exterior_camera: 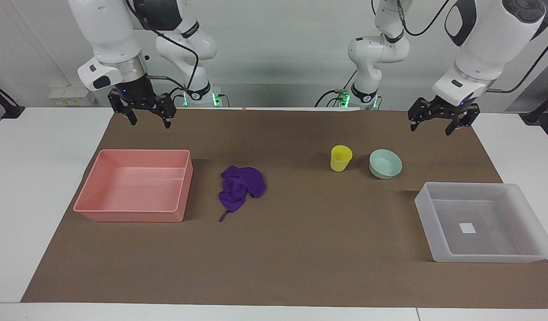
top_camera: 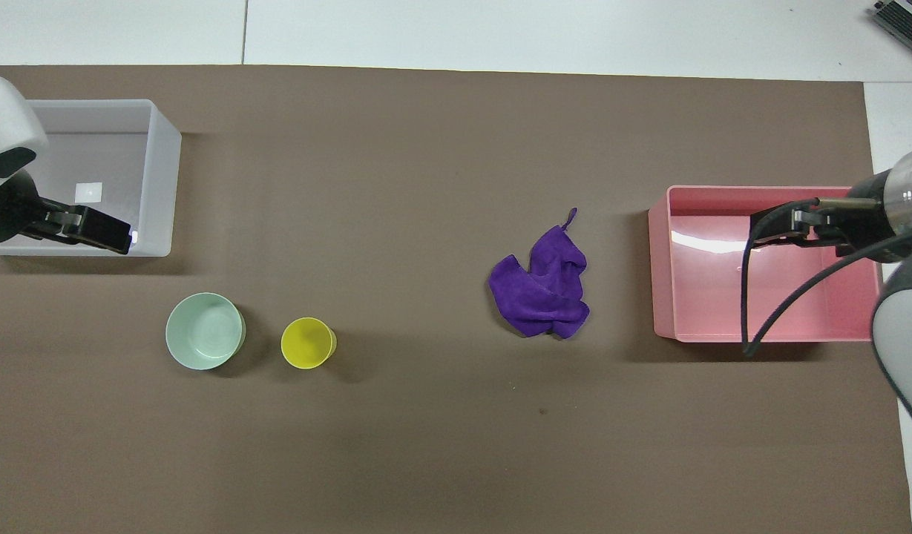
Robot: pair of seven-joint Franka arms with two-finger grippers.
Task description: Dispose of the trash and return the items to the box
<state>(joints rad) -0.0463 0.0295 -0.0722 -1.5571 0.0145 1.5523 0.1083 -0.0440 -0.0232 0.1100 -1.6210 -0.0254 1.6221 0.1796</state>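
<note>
Both the left hand (exterior_camera: pixel 438 125) and the right hand (exterior_camera: pixel 149 117) are held spread wide and empty above the brown-covered table (exterior_camera: pixel 300 249), with the crumpled deep-purple fabric cloth (exterior_camera: pixel 241 186) left lying beside the pink rectangular plastic bin (exterior_camera: pixel 175 209).

No text can be read anywhere — the box's sticker (exterior_camera: pixel 467 228) is blank.

The purple cloth (exterior_camera: pixel 240 187) looks soft and wrinkly. The pink bin (exterior_camera: pixel 135 185) is shiny plastic. The white box (exterior_camera: pixel 481 221) is cloudy plastic. The brown mat (exterior_camera: pixel 300 249) looks dull.
</note>
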